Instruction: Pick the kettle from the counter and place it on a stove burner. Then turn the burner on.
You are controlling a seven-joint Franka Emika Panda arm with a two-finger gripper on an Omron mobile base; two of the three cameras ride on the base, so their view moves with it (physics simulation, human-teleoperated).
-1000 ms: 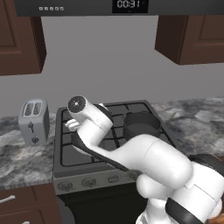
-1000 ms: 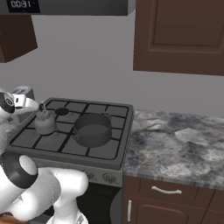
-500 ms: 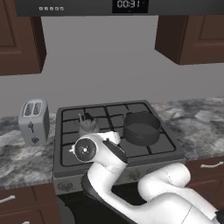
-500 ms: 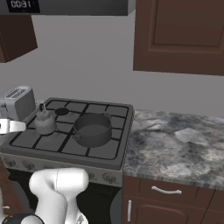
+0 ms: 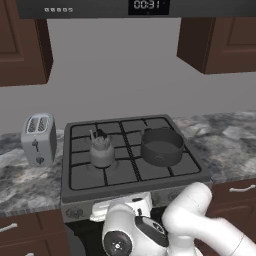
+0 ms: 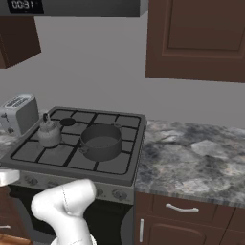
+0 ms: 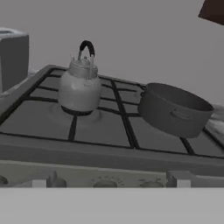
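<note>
My arm has dropped below the stove front since a second ago, jaws spread wide. The rounded metal kettle [image 5: 101,151] sits on black cast-iron grates beside the dark pot [image 5: 162,146].

One kettle [image 5: 101,152] stands on the stove [image 5: 75,189], and one dark pot [image 5: 161,146] sits beside it on the same grates. One toaster [image 5: 39,138] rests on the counter [image 5: 30,182] to the left. One stove in all, with a single row of knobs [image 6: 72,188] along its front. One clock display [image 5: 147,5] glows overhead.
</note>
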